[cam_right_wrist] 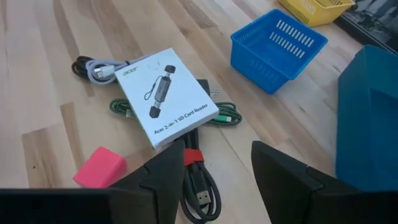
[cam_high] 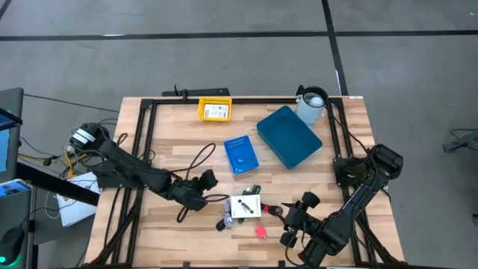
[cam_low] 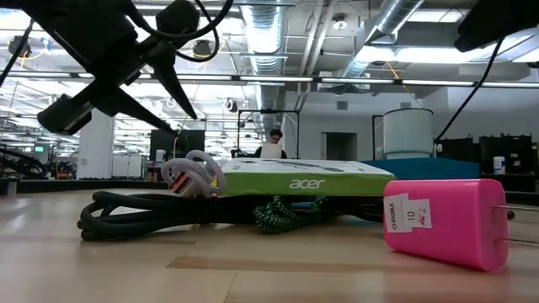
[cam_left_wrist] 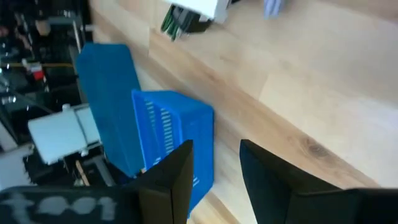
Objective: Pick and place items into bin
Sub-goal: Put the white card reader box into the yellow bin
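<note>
Items sit bottom centre of the high view on the table (cam_high: 179, 138): white card-reader box (cam_high: 244, 207) lying on black cables (cam_right_wrist: 198, 186) & a green cable (cam_right_wrist: 224, 116), pink block (cam_high: 261, 232) just below-right. Small blue basket (cam_high: 240, 155) mid-frame, big teal bin (cam_high: 289, 136) right of it. Left hand (cam_high: 203, 184) left of the box, fingers apart, empty. Right hand (cam_high: 293, 222) lower right, fingers parted, holding nothing
</note>
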